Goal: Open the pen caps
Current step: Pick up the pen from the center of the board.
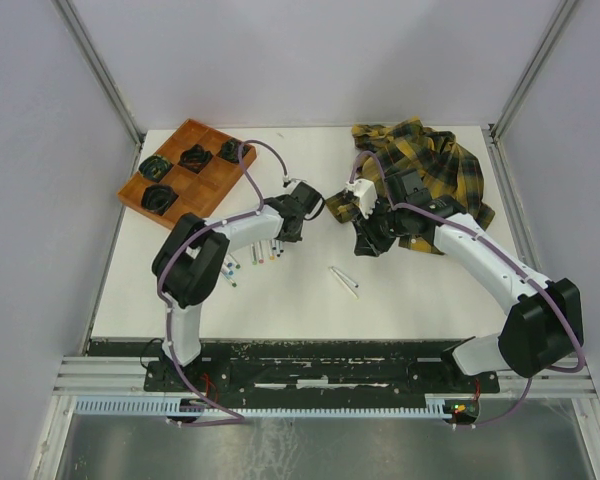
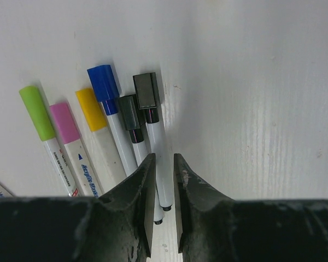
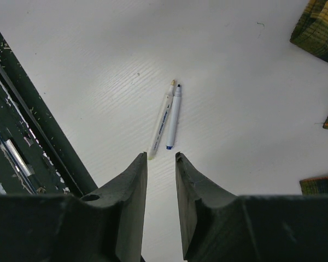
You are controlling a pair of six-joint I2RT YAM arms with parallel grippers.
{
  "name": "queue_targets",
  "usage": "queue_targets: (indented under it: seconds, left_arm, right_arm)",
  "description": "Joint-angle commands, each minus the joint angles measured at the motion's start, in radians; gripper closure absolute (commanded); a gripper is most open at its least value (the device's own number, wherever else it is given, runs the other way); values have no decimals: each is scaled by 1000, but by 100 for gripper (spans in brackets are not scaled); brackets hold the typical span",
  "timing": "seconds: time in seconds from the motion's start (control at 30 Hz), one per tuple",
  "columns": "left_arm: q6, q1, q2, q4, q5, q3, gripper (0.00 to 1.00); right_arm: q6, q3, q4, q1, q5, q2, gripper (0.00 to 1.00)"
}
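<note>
Left wrist view shows the left gripper with its jaws parted by only a thin slit and nothing pinched between them. Six capped markers lie on the white table, fanned out just ahead of the fingertips and off to their left. The pen caps all sit on the ends farthest from the gripper. From far left towards the middle they are a green cap, a pink cap, a yellow cap, a blue cap, a dark cap and a black cap. The white barrels run back towards the fingers. The barrel of the black-capped marker passes under the slit, and its near end shows in the gap.

The right wrist view shows the right gripper with its jaws a little apart and holding nothing. Two markers lie close ahead of its fingertips, side by side and touching. Their narrow tips point away from the gripper, and their near ends are coloured, one yellow-green and one blue. A plaid cloth lies farther ahead and to the right. The table's dark edge rail runs along the left.

From the top external camera, the two grippers are near each other at mid-table, but apart. An orange tray with dark items in it sits beyond the left gripper, on its left side.
</note>
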Motion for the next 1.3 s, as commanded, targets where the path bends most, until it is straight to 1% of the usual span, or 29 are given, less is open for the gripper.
queue_targets:
  seconds: [0.0, 0.3, 0.5, 0.73, 0.83, 0.9, 1.07, 1.17, 1.27]
  left_arm:
    - [38, 6, 16, 1, -38, 40, 75]
    - [24, 10, 33, -1, -20, 34, 75]
    - [10, 12, 38, 21, 26, 7, 75]
    - [-6, 15, 11, 58, 86, -31, 88]
    - [-14, 15, -18, 84, 109, -52, 95]
    - [-23, 15, -50, 104, 114, -72, 97]
    - [-42, 13, -188, 193, 155, -156, 97]
    - [-49, 5, -300, 268, 195, -233, 97]
    - [-59, 3, -445, 378, 265, -350, 97]
  right_arm:
    - [-6, 32, 17, -7, -30, -15, 65]
    - [-6, 31, 19, -7, -34, -15, 65]
    - [-6, 30, 19, -9, -39, -17, 65]
    - [-1, 29, 21, -11, -48, -22, 65]
    - [4, 30, 20, -13, -63, -21, 65]
    - [8, 29, 22, -14, -71, -22, 65]
    - [36, 22, 31, -20, -134, -11, 65]
    - [58, 19, 36, -20, -196, 11, 65]
    - [85, 16, 46, -21, -277, 31, 65]
